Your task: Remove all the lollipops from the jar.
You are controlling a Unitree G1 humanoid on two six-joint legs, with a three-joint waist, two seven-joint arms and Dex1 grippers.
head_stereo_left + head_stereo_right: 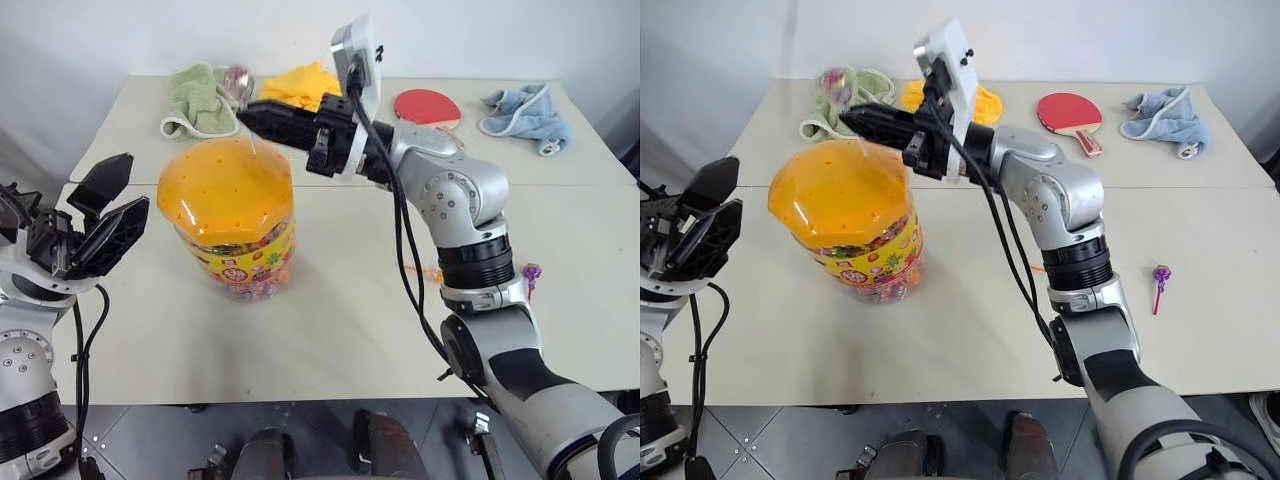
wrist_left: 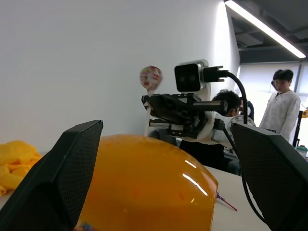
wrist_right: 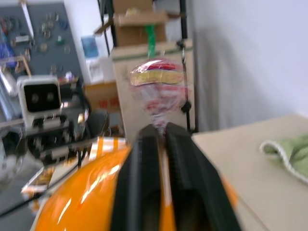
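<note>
We are pinching the white stick of a round, pink-striped wrapped lollipop [image 3: 157, 85] in our closed right gripper [image 3: 161, 132] over the clear orange-domed plastic jar [image 1: 228, 218], our left gripper [image 1: 105, 215] hanging open and empty, and risking the thin stick slipping free during the carry.

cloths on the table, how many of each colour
green cloth: 1
yellow cloth: 1
blue cloth: 1
total: 3
</note>
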